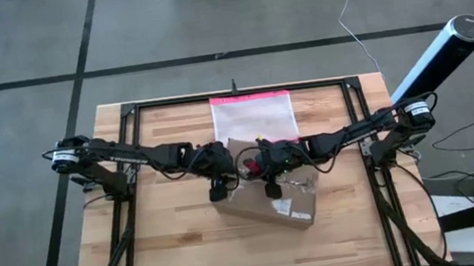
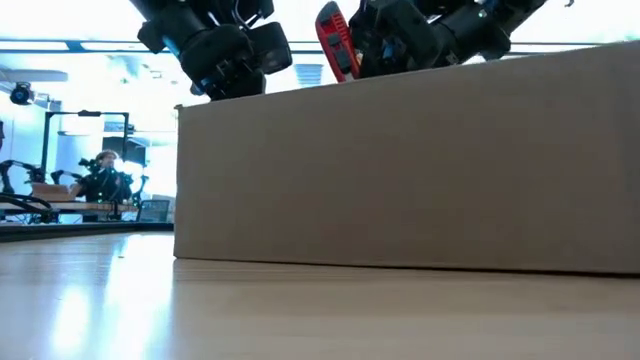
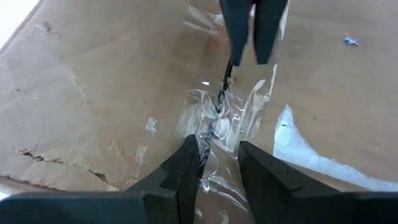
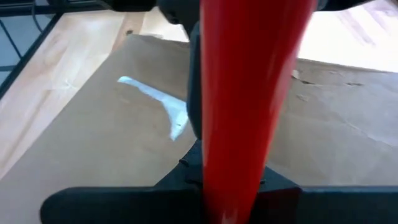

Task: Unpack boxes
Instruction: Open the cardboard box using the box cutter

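Box (image 1: 267, 203), brown cardboard, sits on bench (image 1: 171, 257) directly under both hands, still shut.

High view: L hand (image 1: 218, 189) over box's near-left corner; R hand (image 1: 272, 185) just beside it toward centre, over box top. White label (image 1: 281, 208) on the top, past R hand toward the bench front. Pink-edged pouch (image 1: 252, 117) lies flat behind both hands, touching or just clear of box's far edge; can't tell which.

Low view: box wall (image 2: 400, 170) fills frame; both arms drop in above top edge. Red tool (image 2: 336, 40) at R hand, tilted, tip hidden behind box edge.

L wrist view: L hand (image 3: 217, 163) fingers narrowly apart, straddling crumpled clear tape (image 3: 214, 124) on the seam; whether they pinch tape, can't tell. Thin blade (image 3: 224, 93) comes down from the tool ahead, tip in the tape.

R wrist view: R hand (image 4: 231, 186) clamped on red tool handle, box top and white tape scrap (image 4: 158, 102) beyond.

Step, my read: slit seam tape. Advice: keep blade shallow, run along seam, L hand holds tape taut and box steady.

Contents: flaps closed, nothing inside visible. Pouch: contents not discernible.
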Controlling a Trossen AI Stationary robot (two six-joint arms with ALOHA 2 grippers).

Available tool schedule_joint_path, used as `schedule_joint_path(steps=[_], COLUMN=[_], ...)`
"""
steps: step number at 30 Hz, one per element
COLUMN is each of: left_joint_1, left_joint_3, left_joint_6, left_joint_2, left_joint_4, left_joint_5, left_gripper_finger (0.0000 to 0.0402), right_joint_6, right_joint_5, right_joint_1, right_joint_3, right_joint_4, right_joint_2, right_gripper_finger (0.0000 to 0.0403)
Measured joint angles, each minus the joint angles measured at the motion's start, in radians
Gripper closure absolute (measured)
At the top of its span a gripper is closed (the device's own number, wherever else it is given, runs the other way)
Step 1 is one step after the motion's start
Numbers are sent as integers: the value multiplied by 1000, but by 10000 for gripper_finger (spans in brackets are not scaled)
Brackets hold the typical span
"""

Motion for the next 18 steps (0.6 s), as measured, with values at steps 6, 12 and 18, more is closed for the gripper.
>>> schedule_joint_path(steps=[6, 12, 18], left_joint_1=[0, 0, 0], left_joint_3=[0, 0, 0], left_joint_6=[-29, -34, -34], left_joint_2=[-1, -1, -1], left_joint_4=[-29, -31, -27], left_joint_5=[-1, -5, -5], left_gripper_finger=[290, 297, 293], right_joint_6=[-13, 12, 20], right_joint_5=[1, -17, -23], right_joint_1=[-30, -26, -15], right_joint_3=[0, -1, -2], right_joint_4=[7, 8, 9], right_joint_2=[0, -3, -28], right_gripper_finger=[398, 398, 398])
